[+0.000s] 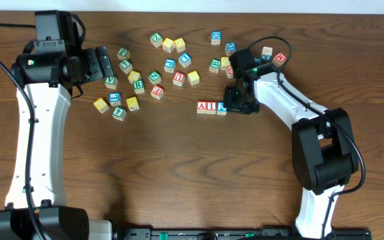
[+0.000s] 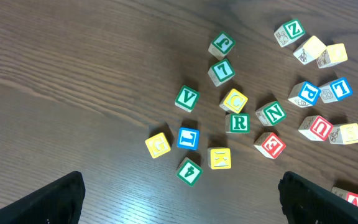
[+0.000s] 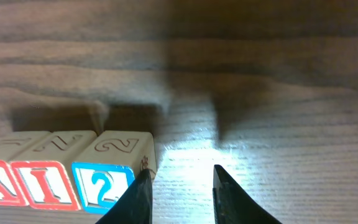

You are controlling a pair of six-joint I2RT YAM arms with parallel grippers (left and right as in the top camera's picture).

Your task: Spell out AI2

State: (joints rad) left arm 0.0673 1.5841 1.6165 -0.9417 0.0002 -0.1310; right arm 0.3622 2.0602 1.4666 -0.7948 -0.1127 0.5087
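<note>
Evidently near its end: the row A block (image 1: 202, 106), I block (image 1: 211, 106), 2 block (image 3: 107, 186) lies just right of the middle of the tabletop (image 1: 179, 173).

Detail: the three cubes sit side by side, letters upright toward the near edge, and the word reads as spelt. The right gripper (image 3: 182, 174) stands on the row's right-edge side with its jaws slightly parted and nothing between them. One finger is just beside the 2 block; whether it touches cannot be told. The left gripper (image 1: 103, 65) hangs spread wide and empty near the far left corner, next to the loose blocks (image 1: 138, 85) strewn along the far edge. Such cubes are judged light, rigid and smooth-faced. They are best pinched across two opposite flat sides, low and centred, since a glancing touch would likely skew the row.
</note>
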